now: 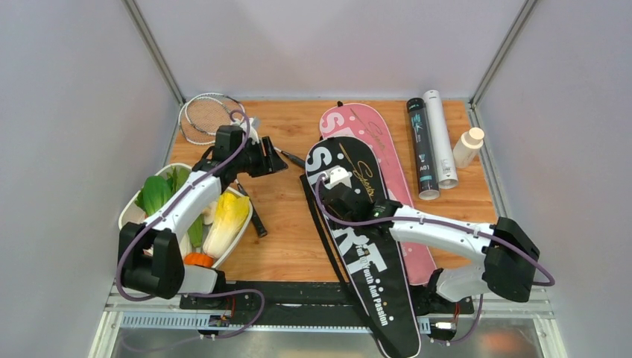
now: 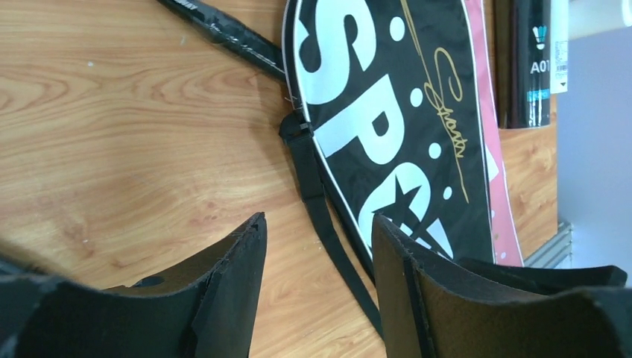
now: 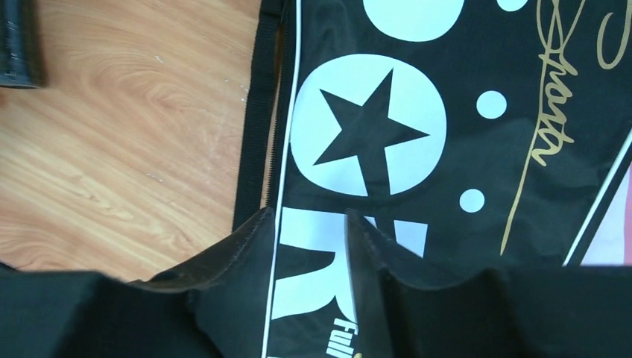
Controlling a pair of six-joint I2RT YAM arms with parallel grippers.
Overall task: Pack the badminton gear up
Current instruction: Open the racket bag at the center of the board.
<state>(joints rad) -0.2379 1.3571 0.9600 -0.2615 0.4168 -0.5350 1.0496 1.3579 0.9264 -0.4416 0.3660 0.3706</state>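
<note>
"How far along is the packing?"

"Hardly begun, I'd say. Nearest us the black bag (image 1: 376, 294) lies slantwise on the table (image 1: 283, 246), its narrow end hanging past the near edge. It's flat, with nothing sticking out. The right claw (image 3: 307, 224) hovers just over the white lettering, fingers a narrow way apart, gripping nothing."

"Is the zip open?"

"From where I stand I can't tell; that edge is poorly seen."

"And the other arm?"

"The left claw (image 2: 317, 231) is part open and empty, over bare wood just left of the bag's round end. A dark racket handle (image 2: 223, 30) lies near it. The tray of greens (image 1: 127, 211) sits under that arm, out of it all."

"Further back?"

"The pink bag (image 1: 365, 127) lies partly under the black one, flat too. A silver racket (image 1: 205, 115) is out in the far left corner. On the far right, the black tube (image 1: 422, 149) and white tube (image 1: 440, 134) lie side by side. I see no loose shuttlecocks. So rackets and tubes all remain to go in."
</note>
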